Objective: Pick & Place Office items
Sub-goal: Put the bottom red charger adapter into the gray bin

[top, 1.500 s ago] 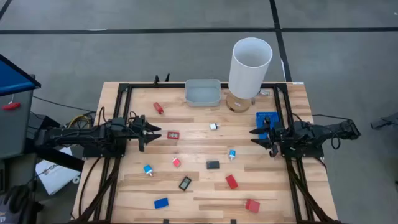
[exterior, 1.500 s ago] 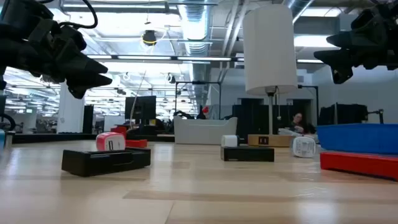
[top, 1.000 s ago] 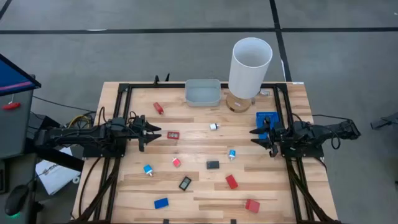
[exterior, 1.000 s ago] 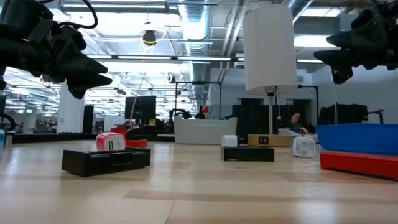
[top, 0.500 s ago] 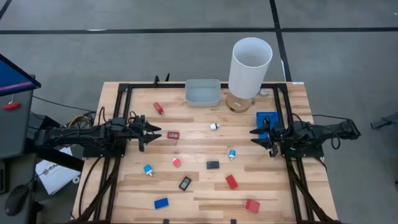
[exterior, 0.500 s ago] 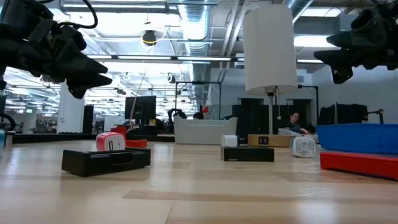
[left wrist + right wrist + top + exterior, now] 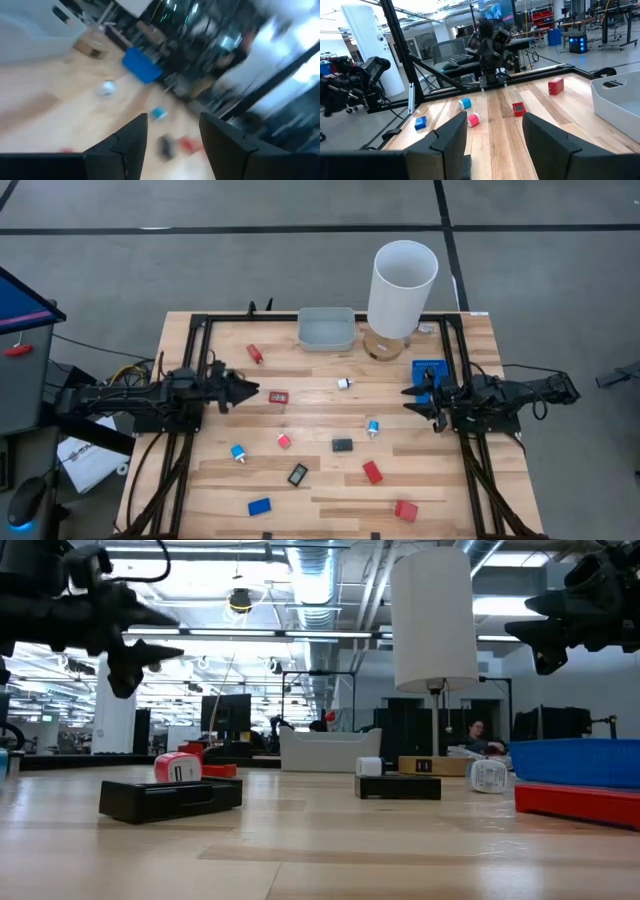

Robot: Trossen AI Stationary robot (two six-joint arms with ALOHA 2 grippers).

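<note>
Scattered across the light wooden slatted table [image 7: 320, 490]: small red, blue and black office items [image 7: 342, 445]. Poised above its left edge, the dark left gripper [image 7: 243, 389], fingers apart. Over the right edge, beside the flat blue tray [image 7: 429, 368], the dark right gripper [image 7: 409, 399], fingers spread.

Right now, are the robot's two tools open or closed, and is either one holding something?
Left tool: open, holding nothing, above the table's left side.
Right tool: open, holding nothing, at the right side.

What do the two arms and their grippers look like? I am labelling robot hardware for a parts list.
Both arms are matte black, jointed and boxy, with black cables alongside. The left gripper and the right gripper each end in two dark, tapered fingers. No markings are legible.
</note>
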